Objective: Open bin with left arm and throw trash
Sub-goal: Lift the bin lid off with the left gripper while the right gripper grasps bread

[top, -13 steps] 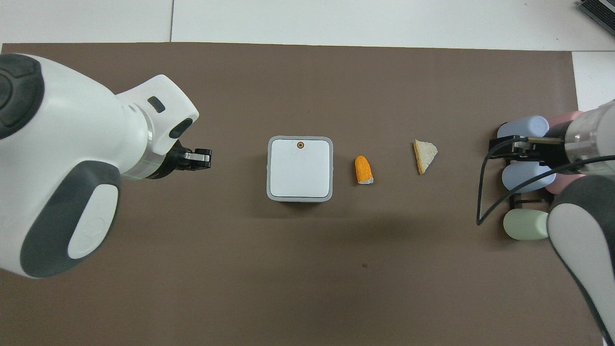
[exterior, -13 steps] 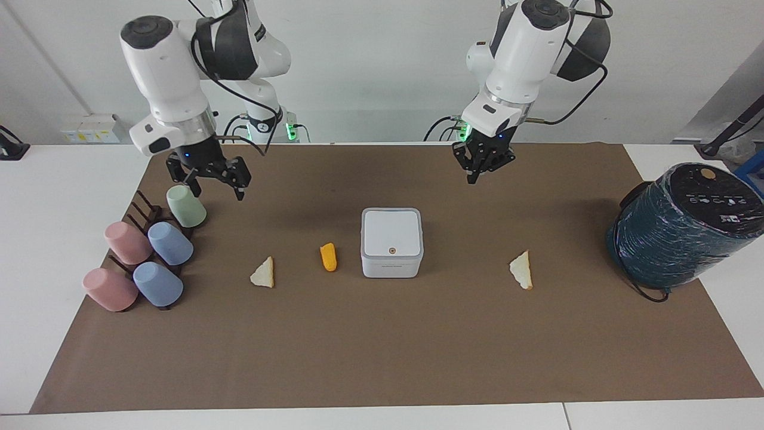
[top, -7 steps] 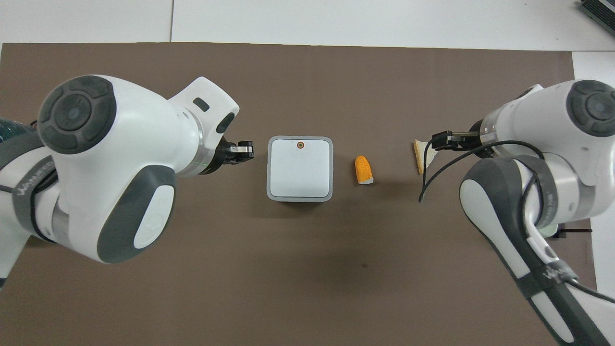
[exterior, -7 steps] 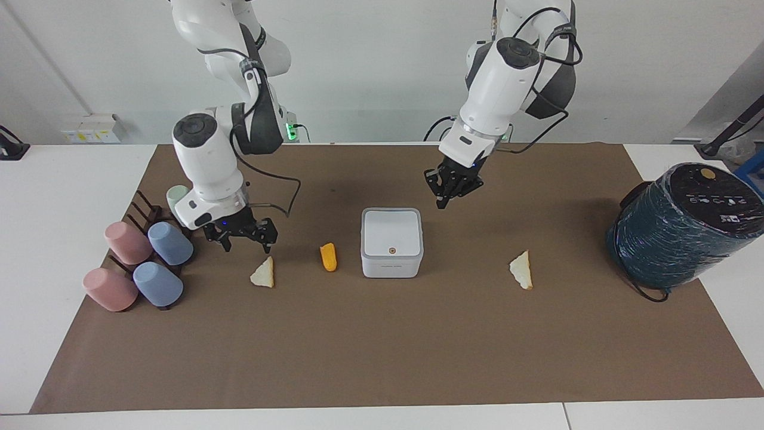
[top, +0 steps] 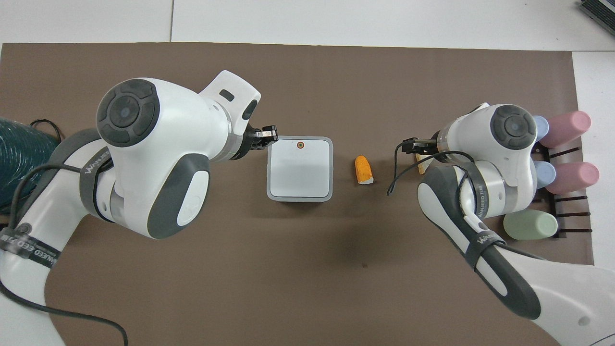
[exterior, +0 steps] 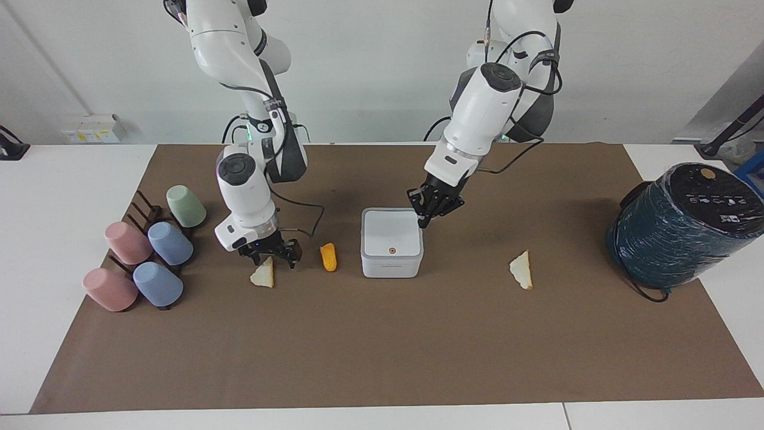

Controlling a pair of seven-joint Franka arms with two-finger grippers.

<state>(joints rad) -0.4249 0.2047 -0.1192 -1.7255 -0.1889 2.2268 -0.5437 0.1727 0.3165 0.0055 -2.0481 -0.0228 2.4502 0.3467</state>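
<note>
The white bin [exterior: 391,242] stands mid-mat with its lid down; it also shows in the overhead view [top: 300,168]. My left gripper [exterior: 426,216] is shut, high above the bin's corner nearer to the robots, toward the left arm's end [top: 267,136]. My right gripper [exterior: 271,258] is open, its fingers astride the top of a cream wedge [exterior: 262,276], which is mostly hidden under the arm from overhead [top: 422,166]. The orange piece [exterior: 328,257] lies between that wedge and the bin. A second wedge [exterior: 521,270] lies toward the left arm's end.
Pastel cups [exterior: 146,254] lie on a dark rack at the right arm's end of the brown mat [exterior: 382,352]. A big dark-teal wrapped cylinder [exterior: 680,227] stands at the left arm's end.
Both arms came down and forward. The right gripper went from over the cups to the wedge. The left gripper moved in to the bin's corner.
</note>
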